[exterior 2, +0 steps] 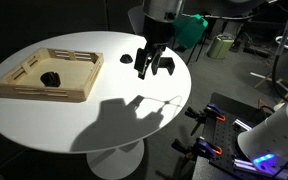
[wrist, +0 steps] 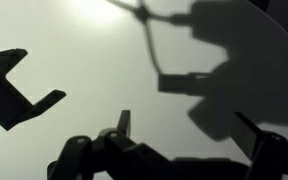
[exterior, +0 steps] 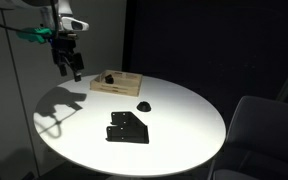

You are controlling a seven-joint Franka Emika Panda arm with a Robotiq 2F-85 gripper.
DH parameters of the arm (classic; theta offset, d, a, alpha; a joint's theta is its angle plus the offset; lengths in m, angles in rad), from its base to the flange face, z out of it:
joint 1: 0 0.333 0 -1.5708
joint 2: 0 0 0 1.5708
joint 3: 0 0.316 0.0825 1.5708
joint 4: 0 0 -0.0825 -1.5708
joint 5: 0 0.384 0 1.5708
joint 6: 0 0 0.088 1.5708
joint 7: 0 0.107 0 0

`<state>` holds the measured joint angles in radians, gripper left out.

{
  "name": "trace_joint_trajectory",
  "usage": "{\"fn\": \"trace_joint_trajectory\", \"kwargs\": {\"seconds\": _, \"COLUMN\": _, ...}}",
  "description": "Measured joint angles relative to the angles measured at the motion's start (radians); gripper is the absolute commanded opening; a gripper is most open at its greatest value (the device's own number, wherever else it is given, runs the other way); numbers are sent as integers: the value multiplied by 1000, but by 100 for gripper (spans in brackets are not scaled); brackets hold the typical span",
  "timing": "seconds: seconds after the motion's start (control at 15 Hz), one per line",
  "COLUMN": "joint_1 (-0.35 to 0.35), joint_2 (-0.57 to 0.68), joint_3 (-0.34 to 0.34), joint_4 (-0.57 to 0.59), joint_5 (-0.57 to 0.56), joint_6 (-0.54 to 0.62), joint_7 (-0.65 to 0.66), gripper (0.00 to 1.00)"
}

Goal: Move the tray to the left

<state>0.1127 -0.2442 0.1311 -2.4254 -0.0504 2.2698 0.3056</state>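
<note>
The wooden tray [exterior: 117,84] lies on the round white table [exterior: 184,120], toward its far edge, and holds a small black object [exterior: 110,77]. It also shows in an exterior view [exterior 2: 29,88] with the black object [exterior 2: 51,75] inside. My gripper [exterior: 70,68] hangs open and empty above the table, apart from the tray; it also shows in an exterior view [exterior 2: 152,64]. In the wrist view my two fingers [wrist: 189,135] are spread over bare table, with nothing between them. The tray is out of the wrist view.
A flat black bracket [exterior: 127,128] lies near the table's front; it shows at the left of the wrist view [wrist: 14,90]. A small black knob [exterior: 143,105] sits beside the tray [exterior 2: 126,60]. A grey chair [exterior: 259,125] stands by the table.
</note>
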Motion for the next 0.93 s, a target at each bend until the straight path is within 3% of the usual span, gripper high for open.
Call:
{"fn": "trace_joint_trajectory", "kwargs": {"seconds": 0.33, "joint_1": -3, "joint_2": -117, "joint_3": -22, "joint_4": -12, "joint_5": 87, "joint_6": -166, "joint_7": -84, "gripper": 100}}
{"fn": "trace_joint_trajectory", "kwargs": {"seconds": 0.93, "joint_1": -67, "joint_2": -215, "joint_3": -75, "joint_4": 4, "joint_5": 51, "joint_6": -431, "joint_7": -179, "gripper": 100}}
